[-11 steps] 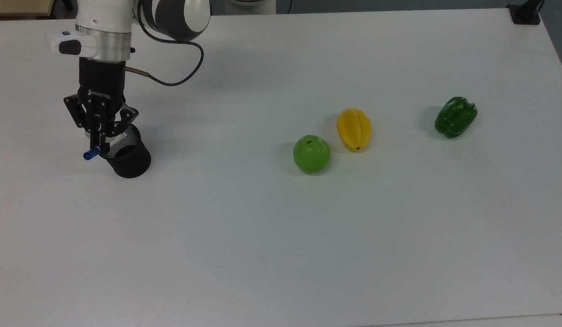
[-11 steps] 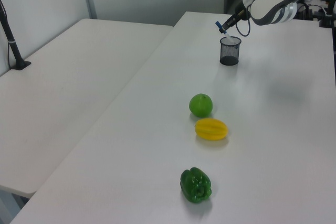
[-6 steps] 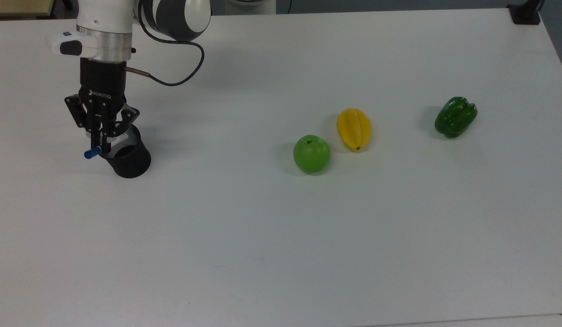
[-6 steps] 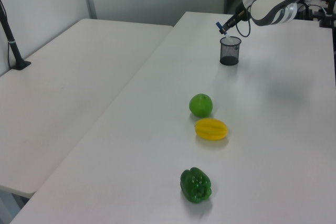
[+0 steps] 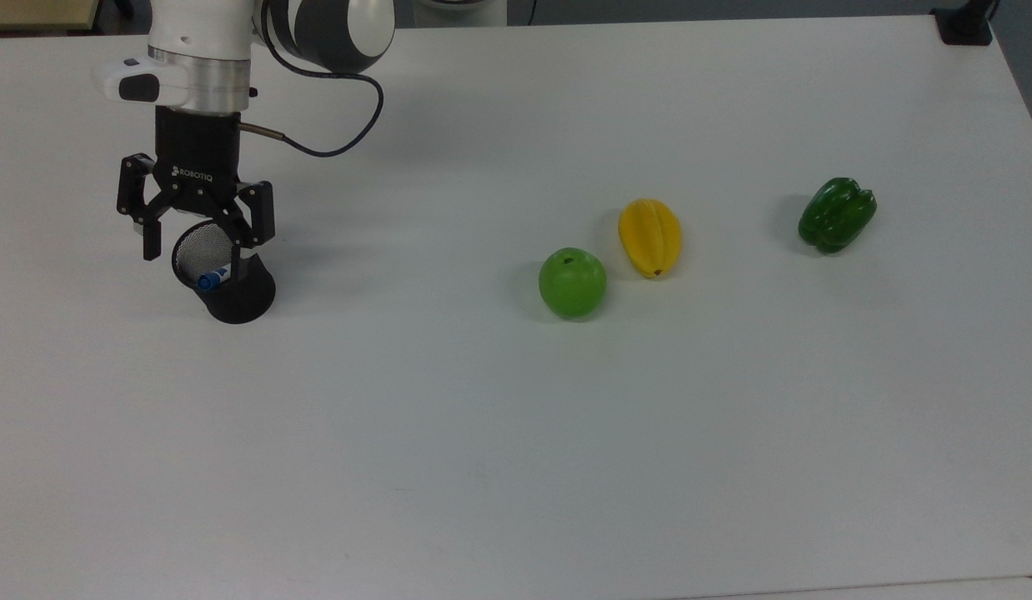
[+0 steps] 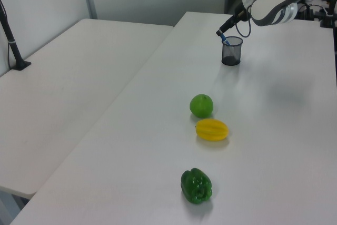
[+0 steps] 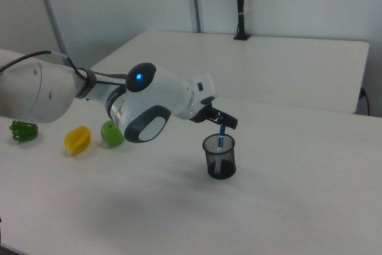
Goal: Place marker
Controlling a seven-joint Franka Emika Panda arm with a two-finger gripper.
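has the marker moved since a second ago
Yes. In the top view the marker has dropped from between the end effector fingers into the black mesh cup, its blue tip now inside the rim.

Top view overhead; side views face oppositely.

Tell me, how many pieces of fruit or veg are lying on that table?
3. In the top view, a green apple sits mid-table, a yellow starfruit just beside it, and a green pepper farther right.
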